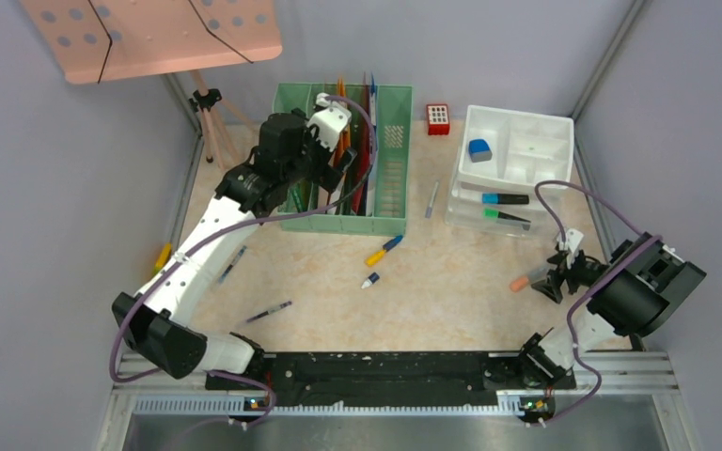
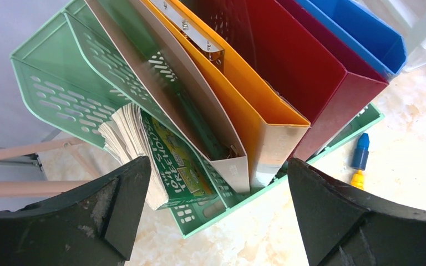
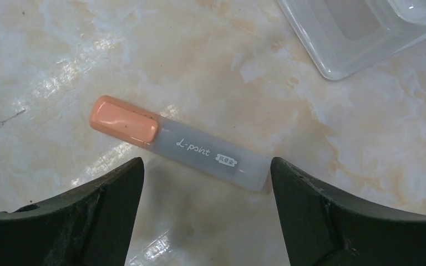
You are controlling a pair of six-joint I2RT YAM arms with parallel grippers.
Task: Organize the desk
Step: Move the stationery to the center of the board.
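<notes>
**Both grippers open, nothing held**

The beige marble desk (image 1: 451,291) lies under the green file rack (image 1: 393,178), which stands toward its far side. The left gripper (image 2: 215,166) hovers above the rack's near end. Its jaws are spread wide and empty over the upright folders (image 2: 288,72). Well to the right of the rack and nearer the arm bases, the right gripper (image 3: 206,162) hangs low over the desk with its jaws wide apart. An orange-capped highlighter (image 3: 180,145) lies flat on the desk between them, not clamped. A blue-and-yellow pen (image 1: 383,250) lies just in front of the rack.
</notes>
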